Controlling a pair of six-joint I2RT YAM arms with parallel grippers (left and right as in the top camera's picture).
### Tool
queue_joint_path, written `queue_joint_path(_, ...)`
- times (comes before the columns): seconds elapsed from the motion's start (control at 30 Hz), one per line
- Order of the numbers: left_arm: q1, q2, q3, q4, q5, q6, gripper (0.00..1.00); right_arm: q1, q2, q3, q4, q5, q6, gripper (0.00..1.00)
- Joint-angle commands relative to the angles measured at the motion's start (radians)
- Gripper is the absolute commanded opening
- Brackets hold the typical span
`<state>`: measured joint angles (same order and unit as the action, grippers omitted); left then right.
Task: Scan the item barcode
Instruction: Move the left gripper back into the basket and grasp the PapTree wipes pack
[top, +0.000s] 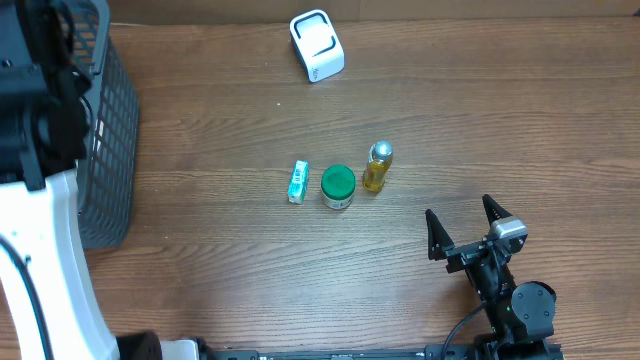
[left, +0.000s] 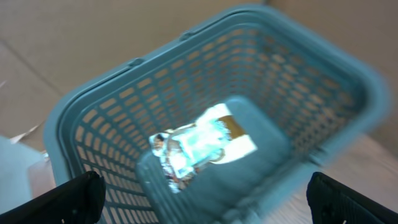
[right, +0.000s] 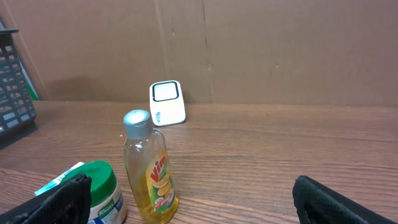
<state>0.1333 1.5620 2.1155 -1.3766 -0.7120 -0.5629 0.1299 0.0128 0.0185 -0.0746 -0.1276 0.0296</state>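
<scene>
- Looking down through the left wrist camera, I find the left gripper (left: 202, 199) hanging over the grey plastic basket (left: 99, 106), fingers spread wide with nothing between them.
- A crinkled foil packet (left: 198, 148) lies on the basket floor. I judge this item as still to be dealt with, though no view shows whether its barcode was read.
- Three items stand in a row at mid-table (top: 450, 100): a small green-and-white box (top: 298, 182), a green-lidded jar (top: 338, 186) and a yellow Vim bottle (top: 377, 167). Each is just beside the next, and neither gripper touches them.
- The white barcode scanner (top: 317, 45) sits near the far edge, well apart from the row.
- The right gripper (top: 465, 235) waits near my side of the table, jaws apart and empty, facing the bottle.
- My estimate is that three items of four are finished. The packet in the basket is yet to be lifted and shown to the scanner.
</scene>
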Motion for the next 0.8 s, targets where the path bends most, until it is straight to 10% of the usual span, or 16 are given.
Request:
queue_joint_path(0.0,0.069,0.069,0.006,0.016,-0.027,0.031,0.97,-0.002,-0.010,-0.011,0.004,-0.005,-0.001,1.00)
queue_joint_path(0.3,0.158,0.195,0.006,0.009,-0.020,0.065,0.99,-0.002,-0.010,-0.011,0.004,-0.005,-0.001,1.00)
queue_joint_path(0.77,0.341,0.409,0.006,0.167,0.381,0.568,0.98,-0.002,-0.010,-0.011,0.004,-0.005,-0.001,1.00)
